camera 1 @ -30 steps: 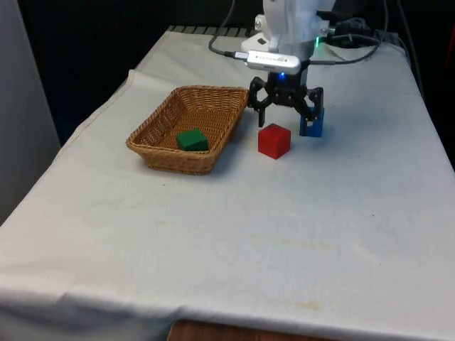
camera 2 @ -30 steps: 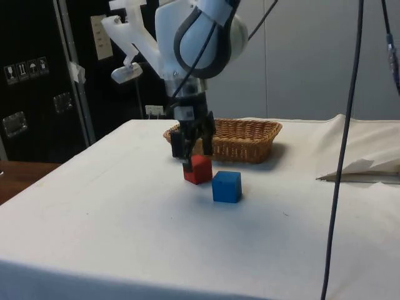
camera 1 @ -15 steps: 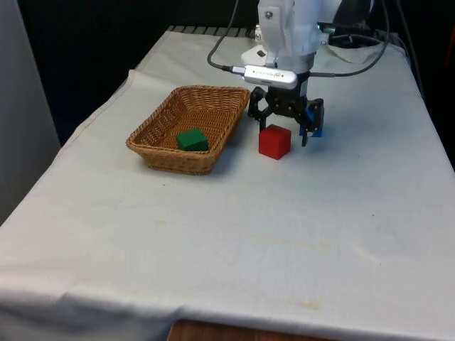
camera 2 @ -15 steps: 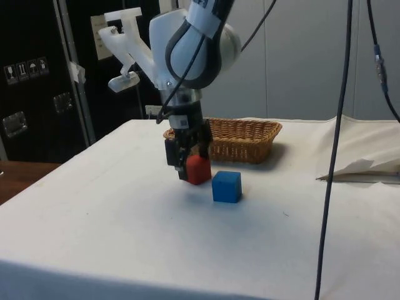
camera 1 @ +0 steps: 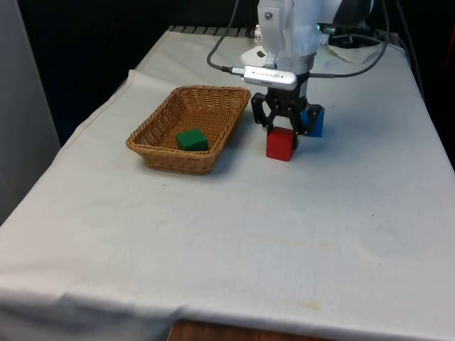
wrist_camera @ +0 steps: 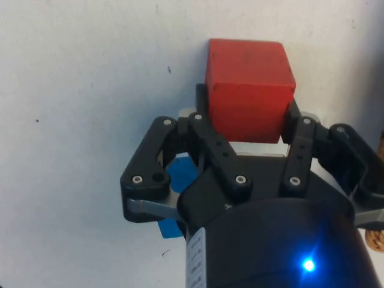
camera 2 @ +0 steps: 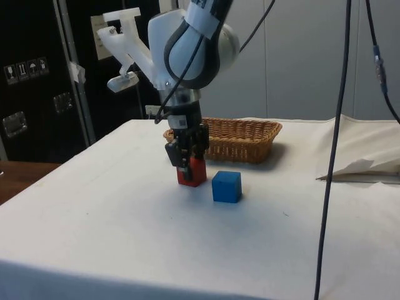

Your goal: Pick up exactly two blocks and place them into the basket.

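Gripper (camera 1: 282, 133) clamped on red block (camera 1: 280, 143) beside basket (camera 1: 165, 157), probably on cloth. Second pick; next lift, carry over basket.

1. Front view: raised, beyond the cloth-covered table's near edge (camera 1: 234, 312), looking down its length.
2. Side view: low, off a long edge, facing across.
3. Wrist view: close, straight down.
4. All share the small red cube block (camera 1: 280, 143) (camera 2: 191, 173) (wrist_camera: 249, 87); front and side also share the oblong woven wicker basket (camera 1: 160, 153) (camera 2: 240, 144).
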Tool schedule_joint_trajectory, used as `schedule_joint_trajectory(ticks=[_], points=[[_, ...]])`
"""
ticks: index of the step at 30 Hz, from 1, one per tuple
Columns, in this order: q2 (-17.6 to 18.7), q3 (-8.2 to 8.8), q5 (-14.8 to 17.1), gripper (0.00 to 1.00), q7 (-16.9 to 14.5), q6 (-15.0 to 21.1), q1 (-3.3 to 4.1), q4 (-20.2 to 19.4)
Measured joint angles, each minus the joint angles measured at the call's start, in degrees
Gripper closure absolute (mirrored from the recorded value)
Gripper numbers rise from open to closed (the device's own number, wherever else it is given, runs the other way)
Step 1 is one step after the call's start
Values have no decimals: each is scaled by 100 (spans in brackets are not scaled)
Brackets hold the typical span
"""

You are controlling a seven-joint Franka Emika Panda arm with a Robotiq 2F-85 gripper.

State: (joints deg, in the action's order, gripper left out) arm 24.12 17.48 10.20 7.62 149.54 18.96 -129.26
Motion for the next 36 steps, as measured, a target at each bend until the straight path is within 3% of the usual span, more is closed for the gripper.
schedule_joint_trajectory(ticks=[7, 18, 31, 36], points=[[-69, 74, -6, 98, -34, -52, 0, 29], [-630, 332, -178, 98, -138, -550, 0, -17], [-1467, 642, -647, 98, -235, -579, -6, -527], [-1627, 705, -773, 98, -241, -579, -6, -619]])
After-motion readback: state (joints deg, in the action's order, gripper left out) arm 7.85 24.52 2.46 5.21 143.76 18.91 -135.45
